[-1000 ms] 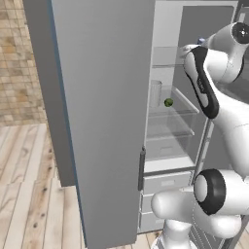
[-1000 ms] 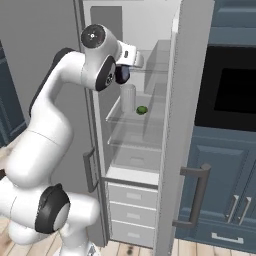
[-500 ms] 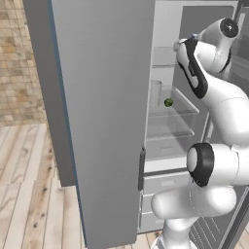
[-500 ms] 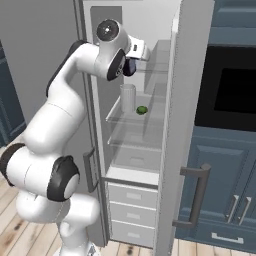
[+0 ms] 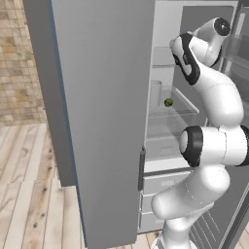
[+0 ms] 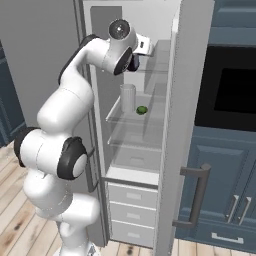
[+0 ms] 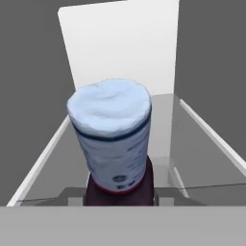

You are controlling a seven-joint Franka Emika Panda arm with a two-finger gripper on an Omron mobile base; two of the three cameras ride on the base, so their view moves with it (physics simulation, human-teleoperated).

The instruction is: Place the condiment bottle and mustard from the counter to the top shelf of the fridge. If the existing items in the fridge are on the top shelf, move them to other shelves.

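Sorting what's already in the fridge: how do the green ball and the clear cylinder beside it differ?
The green ball is small, round and opaque; the cylinder is taller, upright and pale see-through. In the right base view the ball lies right of the cylinder. Both sit on the same shelf, below the gripper.

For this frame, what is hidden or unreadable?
- Pincer fingertips: hand view, hidden behind the condiment bottle.
- Bottle label text: hand view, too blurred to read.
- Bottle against the shelf: right base view, arm covers it.
- Green ball: too small to identify.
- Fridge interior: left base view, door hides the left part.
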